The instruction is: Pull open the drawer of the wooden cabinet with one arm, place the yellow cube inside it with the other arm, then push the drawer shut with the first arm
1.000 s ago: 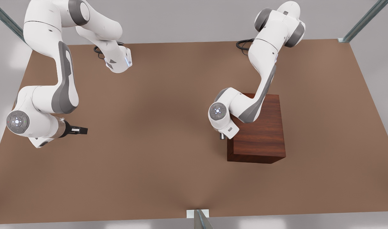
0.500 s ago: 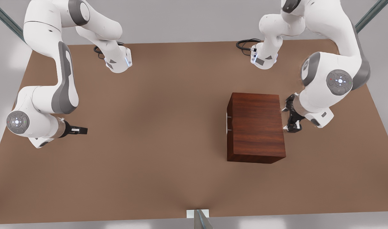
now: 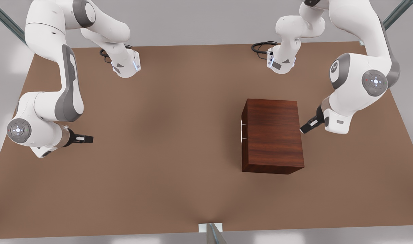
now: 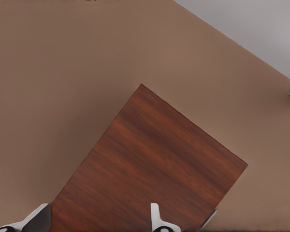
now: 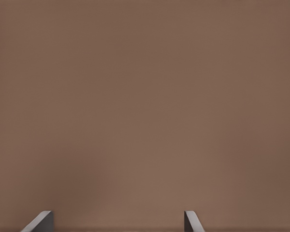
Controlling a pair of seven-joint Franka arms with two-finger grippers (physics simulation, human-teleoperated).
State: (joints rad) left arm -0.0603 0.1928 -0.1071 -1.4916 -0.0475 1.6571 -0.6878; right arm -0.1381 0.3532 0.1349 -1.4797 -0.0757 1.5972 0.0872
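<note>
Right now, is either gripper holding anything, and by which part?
Nothing is held. The left gripper is open beside the wooden cabinet, on the front view's right. The right gripper waits open over bare table.

Left hand [image 3: 304,129] beside wooden cabinet [image 3: 273,135]

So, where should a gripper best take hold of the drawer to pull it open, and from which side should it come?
Grip the thin silver bar handle on the wooden cabinet face turned to the front view's left. Come from that side, one finger on each side of the bar. The left gripper now sits at the opposite side.
</note>
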